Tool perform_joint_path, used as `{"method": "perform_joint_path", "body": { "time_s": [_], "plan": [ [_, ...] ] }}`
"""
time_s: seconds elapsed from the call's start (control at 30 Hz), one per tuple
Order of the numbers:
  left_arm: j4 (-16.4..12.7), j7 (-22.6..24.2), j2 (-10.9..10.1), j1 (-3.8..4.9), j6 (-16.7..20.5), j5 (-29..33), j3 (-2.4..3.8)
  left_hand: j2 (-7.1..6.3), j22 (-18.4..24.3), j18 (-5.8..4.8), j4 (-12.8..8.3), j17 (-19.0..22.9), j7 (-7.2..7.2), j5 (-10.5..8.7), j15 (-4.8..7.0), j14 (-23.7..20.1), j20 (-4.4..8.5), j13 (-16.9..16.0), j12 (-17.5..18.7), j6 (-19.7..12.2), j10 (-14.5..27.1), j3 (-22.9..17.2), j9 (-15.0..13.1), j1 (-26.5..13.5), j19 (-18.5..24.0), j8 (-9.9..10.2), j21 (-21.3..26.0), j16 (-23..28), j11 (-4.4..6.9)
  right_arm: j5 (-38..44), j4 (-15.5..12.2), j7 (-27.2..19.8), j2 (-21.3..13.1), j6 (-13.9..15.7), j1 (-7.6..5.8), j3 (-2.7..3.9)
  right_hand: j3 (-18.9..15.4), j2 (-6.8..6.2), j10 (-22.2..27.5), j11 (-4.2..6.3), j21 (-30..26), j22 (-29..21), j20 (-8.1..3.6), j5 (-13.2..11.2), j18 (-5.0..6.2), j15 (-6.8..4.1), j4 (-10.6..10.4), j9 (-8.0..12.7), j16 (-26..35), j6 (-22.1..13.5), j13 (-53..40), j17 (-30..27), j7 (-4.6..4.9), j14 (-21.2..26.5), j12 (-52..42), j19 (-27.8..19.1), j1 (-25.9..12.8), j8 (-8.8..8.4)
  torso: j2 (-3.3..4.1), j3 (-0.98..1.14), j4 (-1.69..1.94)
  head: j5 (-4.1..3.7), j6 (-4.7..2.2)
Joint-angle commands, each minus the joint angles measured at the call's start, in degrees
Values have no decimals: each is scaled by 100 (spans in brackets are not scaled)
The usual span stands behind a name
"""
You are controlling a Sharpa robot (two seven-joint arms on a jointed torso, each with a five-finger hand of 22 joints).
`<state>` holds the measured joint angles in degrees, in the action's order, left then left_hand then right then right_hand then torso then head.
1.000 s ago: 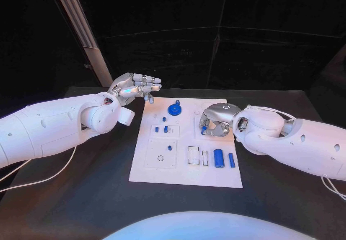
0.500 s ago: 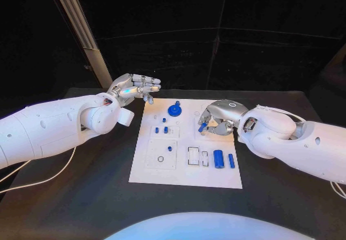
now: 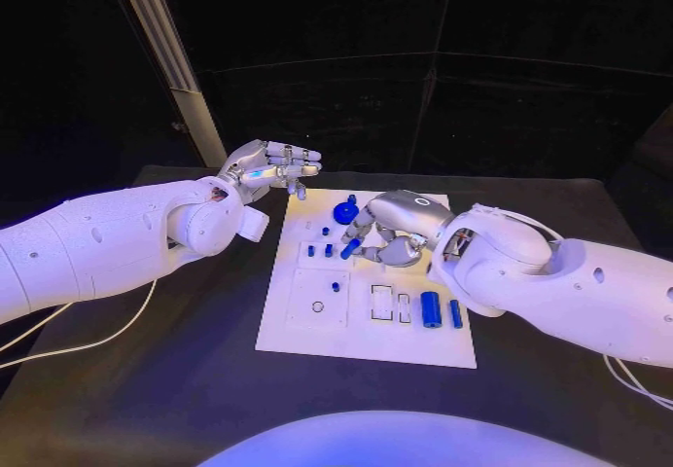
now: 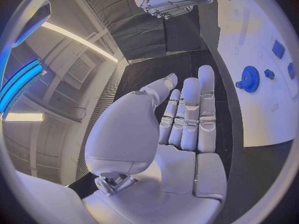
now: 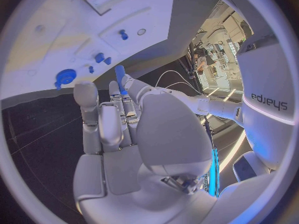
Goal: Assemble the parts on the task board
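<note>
Black table (image 3: 168, 389), dark curtained backdrop behind it, white task board (image 3: 368, 331) lying at the middle of the surface. Right hand (image 3: 381, 233): over the board's middle, pinching a small blue peg (image 3: 349, 249) between thumb and fingers, the peg tilted with its lower end just above the board; the right wrist view shows the same blue peg (image 5: 119, 75) at the fingertips (image 5: 86, 92), the other fingers lying close together. Left hand (image 3: 269, 165): raised beyond the board's far left corner, well apart from the parts, holding nothing, fingers straight and side by side with the thumb set a little off from them, as the left wrist view shows (image 4: 181, 114). Parts on the board: 1 blue gear (image 3: 343, 209) with a knob, near the far edge, beside the right hand; 2 small blue pins (image 3: 320, 250) standing side by side in a raised block left of the held peg; 1 small blue stub (image 3: 334, 287) in the square panel toward the left edge. Toward the right edge, near side: 1 thick blue cylinder (image 3: 431, 309) and 1 thinner blue bar (image 3: 454, 313) lying parallel, just beside each other, with 2 rectangular recesses (image 3: 389, 304) on their left. White cable (image 3: 85, 341) trailing on the table under the left arm.
</note>
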<state>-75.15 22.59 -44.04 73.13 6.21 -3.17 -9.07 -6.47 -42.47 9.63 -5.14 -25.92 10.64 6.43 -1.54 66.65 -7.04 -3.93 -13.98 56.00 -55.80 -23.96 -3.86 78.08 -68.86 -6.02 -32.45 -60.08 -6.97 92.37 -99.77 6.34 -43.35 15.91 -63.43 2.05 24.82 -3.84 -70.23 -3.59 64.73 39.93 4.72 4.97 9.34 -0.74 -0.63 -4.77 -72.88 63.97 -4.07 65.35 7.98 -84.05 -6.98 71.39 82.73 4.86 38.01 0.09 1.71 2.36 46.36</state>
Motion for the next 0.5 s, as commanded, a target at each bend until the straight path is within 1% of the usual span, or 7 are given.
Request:
{"method": "perform_joint_path", "body": {
  "time_s": [0.03,0.17,0.2,0.27,0.3,0.4,0.5],
  "plan": [
    [-5,26,24,8,-58,25,4,55,9,84,-27,5,-5,4,-13,-38,3,7,-19,-13,41,3,2,2,42,-39,20,20,-12,-184,76,-305,237,-118,54,-30,38,-6,-24,-31,2,-17,4,32,-73,-29,6,6,-28,21,0,-11,19,-210,28,15,-19,11,7,3,3,53,22],
    [-11,26,40,9,-59,25,4,55,9,84,-27,5,-5,4,-13,-38,3,7,-19,-13,41,3,2,2,42,-39,20,20,-12,-108,199,-414,539,-257,149,-99,50,-7,-16,-36,-2,-28,6,46,-71,-26,11,9,-27,12,2,-18,24,-207,42,9,-25,2,11,-3,20,88,44],
    [-12,26,40,9,-57,25,4,55,9,84,-27,5,-5,4,-13,-38,3,7,-19,-13,41,3,2,2,42,-39,20,20,-12,-79,227,-434,597,-295,168,-118,54,-10,-11,-39,-3,-32,8,53,-71,-25,14,11,-23,6,3,-25,27,-206,50,6,-29,-3,6,-4,7,119,53],
    [-11,27,42,9,-55,25,5,55,9,84,-27,5,-5,4,-13,-38,3,7,-19,-13,41,3,2,2,42,-39,20,20,-12,-45,257,-451,653,-340,185,-150,54,-10,-11,-39,-3,-32,8,53,-71,-25,14,11,-23,6,3,-25,27,-206,50,6,-29,-3,5,-4,6,129,60],
    [-9,27,47,9,-53,25,5,55,9,84,-27,5,-5,4,-13,-38,3,7,-19,-13,41,3,2,2,42,-39,20,20,-12,5,297,-464,718,-400,201,-186,60,-12,-5,-42,-7,-43,9,58,-69,-22,18,12,-23,1,4,-28,30,-205,58,1,-33,-8,5,-1,8,140,74],
    [-14,25,47,10,-54,25,5,55,9,84,-27,5,-5,4,-13,-38,3,7,-19,-13,41,3,2,2,42,-39,20,20,-12,84,370,-462,798,-492,222,-222,60,-12,-5,-42,-7,-43,9,58,-69,-22,18,12,-23,1,4,-28,30,-205,58,1,-33,-8,10,3,12,150,79],
    [-14,23,49,10,-55,25,5,55,9,84,-27,5,-5,4,-13,-38,3,7,-19,-13,41,3,2,2,42,-39,20,20,-12,157,481,-427,879,-604,238,-255,65,-14,0,-46,-9,-47,11,60,-68,-19,20,14,-20,-6,5,-35,34,-203,67,-3,-40,-14,6,3,-1,174,84]
  ]
}}
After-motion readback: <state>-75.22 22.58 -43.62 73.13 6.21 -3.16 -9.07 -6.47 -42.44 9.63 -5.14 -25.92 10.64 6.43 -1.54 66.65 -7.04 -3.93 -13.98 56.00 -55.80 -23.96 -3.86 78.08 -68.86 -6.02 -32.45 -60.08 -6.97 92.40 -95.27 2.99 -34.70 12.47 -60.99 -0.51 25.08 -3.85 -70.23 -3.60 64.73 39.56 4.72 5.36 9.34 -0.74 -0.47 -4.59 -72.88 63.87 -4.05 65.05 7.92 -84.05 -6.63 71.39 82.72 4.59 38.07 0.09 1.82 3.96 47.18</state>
